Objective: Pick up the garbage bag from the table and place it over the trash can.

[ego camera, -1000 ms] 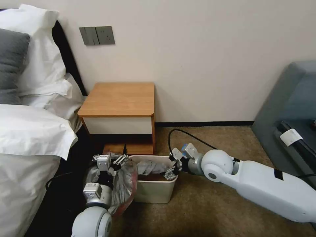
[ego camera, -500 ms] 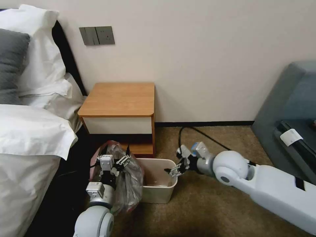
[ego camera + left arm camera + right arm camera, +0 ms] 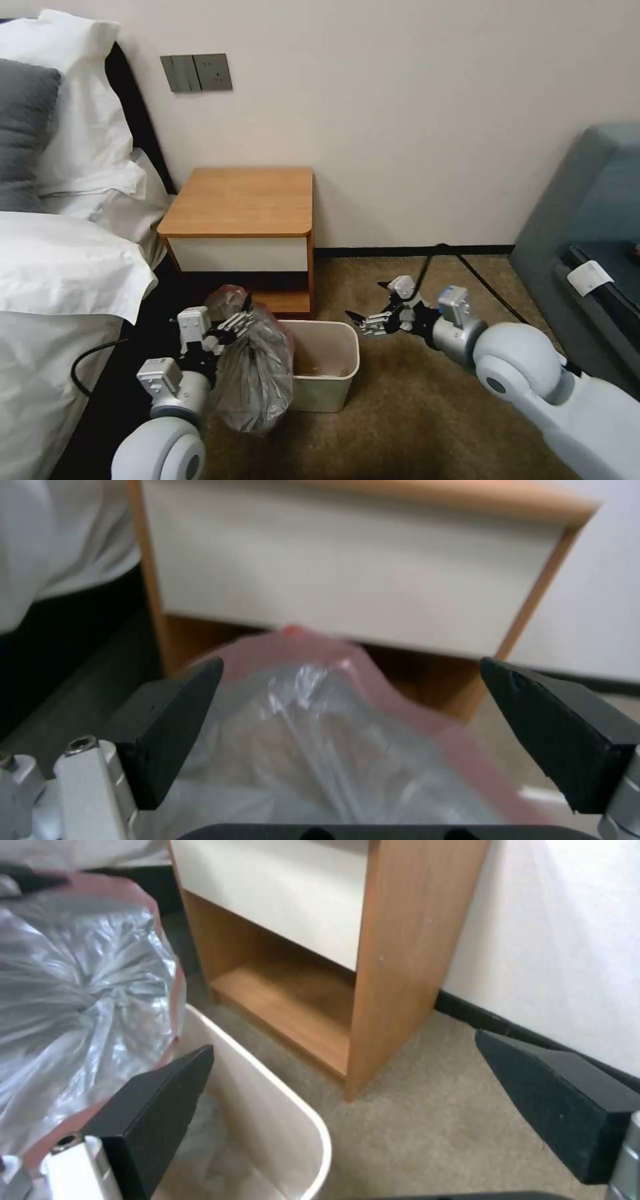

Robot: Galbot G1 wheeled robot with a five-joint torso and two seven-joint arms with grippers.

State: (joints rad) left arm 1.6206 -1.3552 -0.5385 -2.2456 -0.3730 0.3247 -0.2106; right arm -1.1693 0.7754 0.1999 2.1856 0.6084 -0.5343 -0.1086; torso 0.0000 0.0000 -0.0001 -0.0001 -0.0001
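Garbage bag (image 3: 257,373) of thin, crinkled, translucent grey plastic with a pinkish-red rim band hangs bunched beside the trash can (image 3: 327,370), a small beige plastic bin with rounded corners and a rolled rim. That bin stands on brown carpet (image 3: 427,413) in front of the table (image 3: 243,200), a small orange-brown wooden nightstand with a white drawer front and a low shelf, set against a cream wall.

In the head view the bag drapes down the bin's left outer side, touching it, with its top bulging above the rim; the bin's mouth is uncovered. The left gripper (image 3: 230,327) sits at the bag's upper left edge, right against the plastic. In the left wrist view its black fingers (image 3: 170,725) stand spread wide with the bag (image 3: 333,745) lying between and below them, so the gripper (image 3: 373,730) looks released rather than pinched on the plastic; whether any fold is caught cannot be told.

The right gripper (image 3: 365,323) hovers just right of the bin's far right corner, above the carpet, apart from the bag. Its fingers (image 3: 150,1120) are spread wide with nothing between them in the right wrist view, where the gripper (image 3: 373,1105) looks over the bin's rim (image 3: 313,1135), the bag (image 3: 73,1010) and the nightstand's shelf (image 3: 293,1005).

White bedding (image 3: 60,267) lies to the left.
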